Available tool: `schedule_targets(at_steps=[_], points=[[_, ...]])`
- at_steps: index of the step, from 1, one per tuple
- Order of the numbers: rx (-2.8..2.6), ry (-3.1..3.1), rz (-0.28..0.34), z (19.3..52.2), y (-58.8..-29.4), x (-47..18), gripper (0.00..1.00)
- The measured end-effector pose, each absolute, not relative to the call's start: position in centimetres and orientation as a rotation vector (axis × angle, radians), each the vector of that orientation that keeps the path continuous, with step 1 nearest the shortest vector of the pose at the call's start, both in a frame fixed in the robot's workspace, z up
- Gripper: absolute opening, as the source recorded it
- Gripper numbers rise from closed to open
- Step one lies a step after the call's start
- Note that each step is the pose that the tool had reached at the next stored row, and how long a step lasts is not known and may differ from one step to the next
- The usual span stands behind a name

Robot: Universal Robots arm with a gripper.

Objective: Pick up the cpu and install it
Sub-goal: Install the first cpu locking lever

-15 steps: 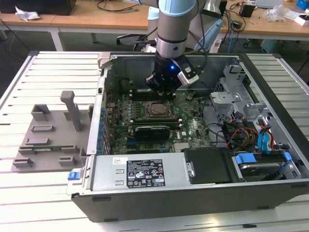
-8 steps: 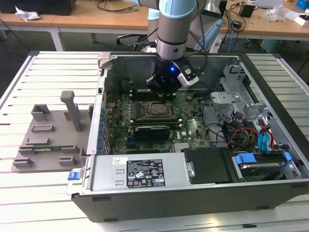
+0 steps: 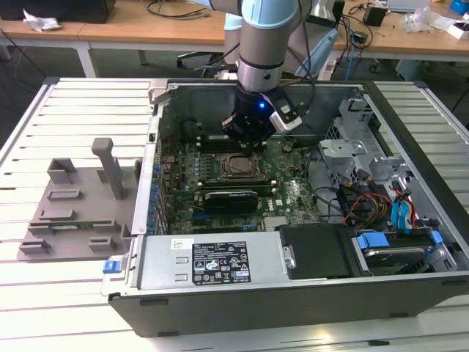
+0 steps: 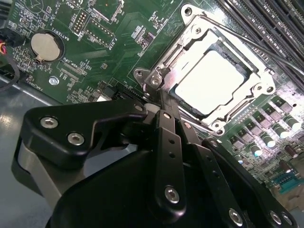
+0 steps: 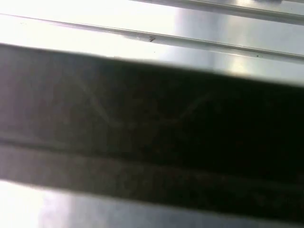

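Tool (image 4: pixel 161 97) pinched shut and empty, hanging just off the socket (image 4: pixel 259 88) corner, because the cpu (image 4: pixel 209 78) already sits flat inside it.

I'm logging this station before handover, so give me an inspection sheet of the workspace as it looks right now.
Surface: white slatted table, carrying an open computer case.
Job's things: cpu lies inside the socket frame on the motherboard.
Clutter: grey plastic fixture on the exterior view's left of the case.
Grippers: gripper hangs over the motherboard beside the socket frame; fingers look closed, holding nothing.
Cables: coloured wire bundle and blue cables inside the case.
Surroundings: wooden desks behind, with loose cables on them.
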State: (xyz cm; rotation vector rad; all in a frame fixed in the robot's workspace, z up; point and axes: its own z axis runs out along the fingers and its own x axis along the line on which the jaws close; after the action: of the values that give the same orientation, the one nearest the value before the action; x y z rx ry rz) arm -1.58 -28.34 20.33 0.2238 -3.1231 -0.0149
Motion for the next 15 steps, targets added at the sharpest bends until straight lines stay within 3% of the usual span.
schedule_targets(at_steps=[15], points=[[0.226, -3.16, 0.002, 20.8, -27.7, -4.8, 0.11]])
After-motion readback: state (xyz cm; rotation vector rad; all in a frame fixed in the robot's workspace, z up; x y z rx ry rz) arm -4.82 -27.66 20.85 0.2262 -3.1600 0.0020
